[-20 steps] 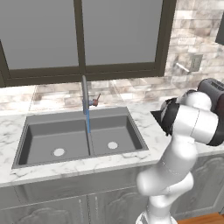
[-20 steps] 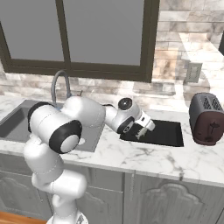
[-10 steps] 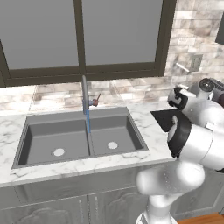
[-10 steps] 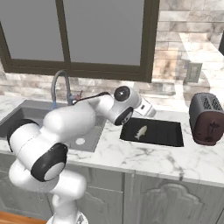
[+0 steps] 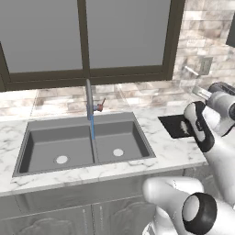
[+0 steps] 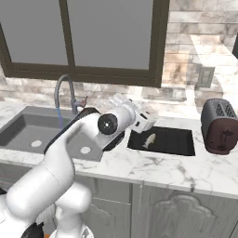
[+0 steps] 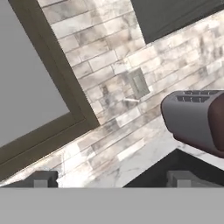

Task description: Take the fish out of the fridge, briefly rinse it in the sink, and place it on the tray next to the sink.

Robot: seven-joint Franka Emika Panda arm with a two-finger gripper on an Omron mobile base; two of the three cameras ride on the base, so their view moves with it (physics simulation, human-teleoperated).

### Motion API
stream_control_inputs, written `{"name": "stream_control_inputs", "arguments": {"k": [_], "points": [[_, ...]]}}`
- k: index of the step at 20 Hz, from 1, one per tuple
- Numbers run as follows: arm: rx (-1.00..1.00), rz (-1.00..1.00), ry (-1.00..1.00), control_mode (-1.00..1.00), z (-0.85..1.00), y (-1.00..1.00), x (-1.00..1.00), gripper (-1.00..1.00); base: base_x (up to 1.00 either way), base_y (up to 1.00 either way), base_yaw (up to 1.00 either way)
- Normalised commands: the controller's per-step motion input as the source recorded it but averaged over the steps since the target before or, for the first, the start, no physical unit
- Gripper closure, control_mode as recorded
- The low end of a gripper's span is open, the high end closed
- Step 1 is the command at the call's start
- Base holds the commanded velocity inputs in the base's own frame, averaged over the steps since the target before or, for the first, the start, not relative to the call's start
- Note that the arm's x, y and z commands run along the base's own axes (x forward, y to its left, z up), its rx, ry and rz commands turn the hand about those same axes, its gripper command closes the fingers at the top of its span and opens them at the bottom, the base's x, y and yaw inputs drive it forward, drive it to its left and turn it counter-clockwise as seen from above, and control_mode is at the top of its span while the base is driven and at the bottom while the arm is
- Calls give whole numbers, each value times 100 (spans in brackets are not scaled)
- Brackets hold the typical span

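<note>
Bright even rendered light, soft faint shadows, hand view perhaps slightly blurred

Fish (image 6: 149,139) lies in tray (image 6: 179,145), tray on table (image 6: 153,168) at 3 o'clock of sink (image 6: 28,135) (just beside it); toaster (image 6: 219,125) at 3 o'clock of tray, faucet (image 6: 62,95) behind sink.

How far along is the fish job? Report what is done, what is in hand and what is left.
Done, by the look of it: the fish lies on the tray beside the sink. In hand: nothing. The gripper is open by the tray's sink-side edge, clear of the fish. Left: seemingly nothing of the task, though a blue stream runs from the faucet.
</note>
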Motion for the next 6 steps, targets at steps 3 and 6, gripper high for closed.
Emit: {"name": "stream_control_inputs", "arguments": {"k": [3, 6], "points": [[-9, 3, -22, -100, -15, 59, -100, -100, 0, 0, 0], [-14, 4, -11, -100, -57, 71, -100, -100, 0, 0, 0]]}}
